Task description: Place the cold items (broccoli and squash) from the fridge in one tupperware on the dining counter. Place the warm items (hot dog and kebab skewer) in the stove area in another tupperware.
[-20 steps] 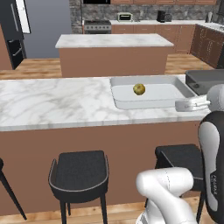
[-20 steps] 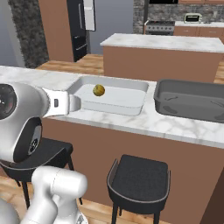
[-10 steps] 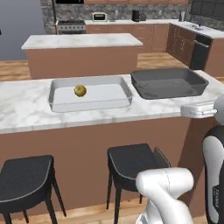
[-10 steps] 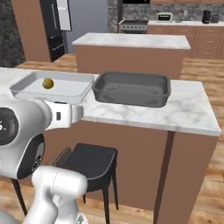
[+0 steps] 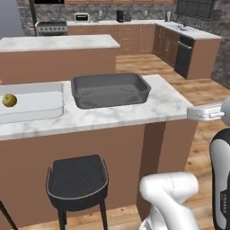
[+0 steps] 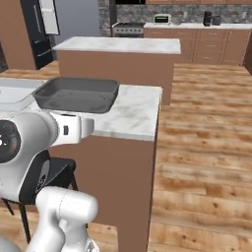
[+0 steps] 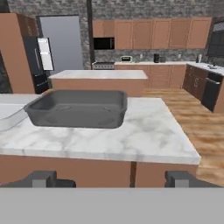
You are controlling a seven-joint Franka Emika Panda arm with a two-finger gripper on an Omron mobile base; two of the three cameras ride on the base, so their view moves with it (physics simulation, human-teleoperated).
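The tool [image 7: 113, 178] stands wide open and holds nothing, its two dark tips well apart and level with the near edge of the dining worktop [image 5: 166, 101]. On that white marble slab the dark grey tupperware [image 5: 110, 89] sits near the end with nothing in it, and just beside it, on its left in the left base view, lies the clear pale tupperware [image 5: 38, 105] with the yellow squash [image 5: 9, 100] resting inside. Beyond them stands the shorter marble-topped island [image 5: 58, 42], and behind that the steel stove [image 5: 52, 27] among brown cabinets. The black fridge [image 6: 36, 29] stands at the far left. A black stool [image 5: 77, 180] sits below the worktop.
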